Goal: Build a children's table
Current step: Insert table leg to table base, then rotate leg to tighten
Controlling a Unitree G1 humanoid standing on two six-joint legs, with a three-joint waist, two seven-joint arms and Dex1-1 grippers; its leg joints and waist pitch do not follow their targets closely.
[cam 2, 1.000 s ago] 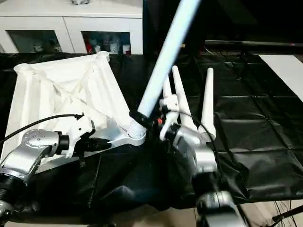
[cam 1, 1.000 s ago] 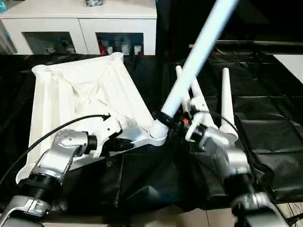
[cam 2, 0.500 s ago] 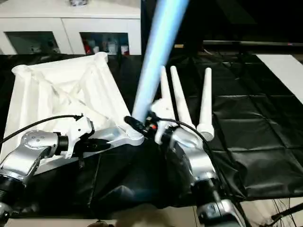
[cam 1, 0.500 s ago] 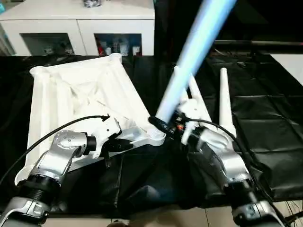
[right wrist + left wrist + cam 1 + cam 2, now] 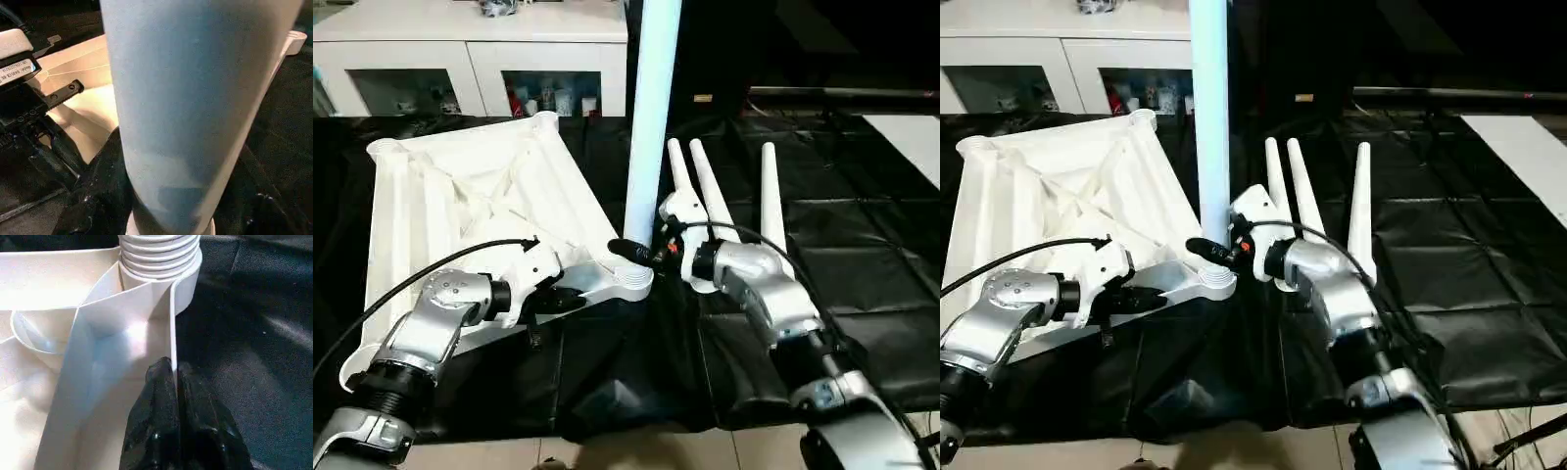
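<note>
The children's table top (image 5: pixel 470 196) lies upside down on the left of the black sheet. My left gripper (image 5: pixel 570 302) is shut on its thin rim (image 5: pixel 172 323) close to the near right corner socket (image 5: pixel 631 279). One white leg (image 5: pixel 651 127) stands nearly upright in that socket, its ribbed end (image 5: pixel 159 249) seated inside. My right gripper (image 5: pixel 641 253) is shut around the leg just above the socket, black fingers (image 5: pixel 98 196) on either side of it. Three more legs (image 5: pixel 769 196) lie side by side on the sheet behind my right wrist.
A white glass-door cabinet (image 5: pixel 470 49) stands behind the big table. The black sheet (image 5: pixel 862 274) is creased and hangs over the front edge (image 5: pixel 636 431). A white panel (image 5: pixel 911 137) lies at the far right.
The leg has swung from leaning far to the right to nearly upright in the socket, my right gripper turning with it. The left gripper has kept its hold on the rim.
</note>
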